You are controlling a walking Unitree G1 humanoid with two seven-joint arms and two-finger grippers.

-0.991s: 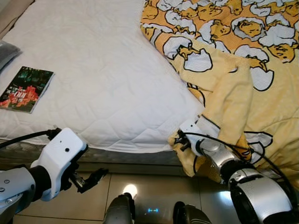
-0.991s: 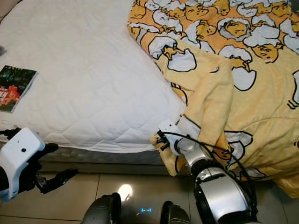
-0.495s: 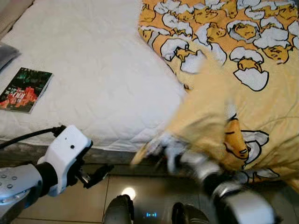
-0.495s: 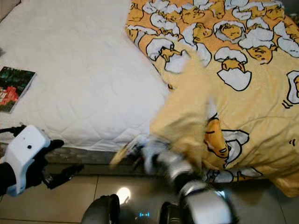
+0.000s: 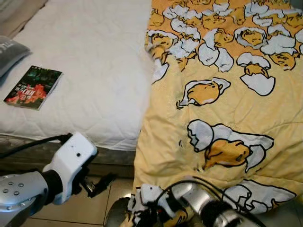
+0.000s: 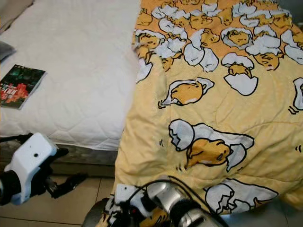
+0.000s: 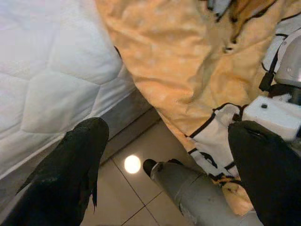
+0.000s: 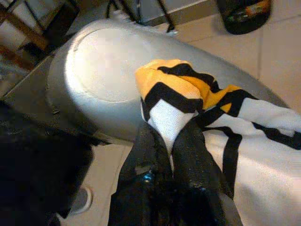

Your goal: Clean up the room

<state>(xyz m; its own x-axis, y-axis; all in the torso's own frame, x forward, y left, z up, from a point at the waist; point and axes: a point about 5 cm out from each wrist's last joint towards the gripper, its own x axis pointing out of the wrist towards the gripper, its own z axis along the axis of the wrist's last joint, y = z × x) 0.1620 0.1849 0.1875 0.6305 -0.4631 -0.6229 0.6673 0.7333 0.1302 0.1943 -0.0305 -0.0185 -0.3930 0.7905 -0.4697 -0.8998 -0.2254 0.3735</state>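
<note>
white quilted mattress (image 5: 94, 71) fills the upper left of the left eye view, bare of bedding on that side. beige floor tiles (image 5: 75, 215) run along the bottom edge below the bed's side. a yellow blanket (image 5: 227, 109) printed with egg-and-chick figures covers the right half of the frame, spread flat over the bed and draped down over its near edge to the lower centre. a paperback book (image 5: 33, 87) with a dark green and red cover lies flat on the mattress at the left edge, well apart from the blanket. a grey pillow corner (image 5: 9, 49) shows just above the book.

right gripper (image 8: 171, 141) sits at the bottom centre of the eye views, low by the robot's legs. in the right wrist view its two black fingers (image 8: 146, 155) are pressed together on a bunched corner of the blanket, the cloth pinched between them.

left gripper (image 7: 164, 160) hangs at the lower left, over the floor beside the bed's edge. its fingers stand wide apart and hold nothing.
</note>
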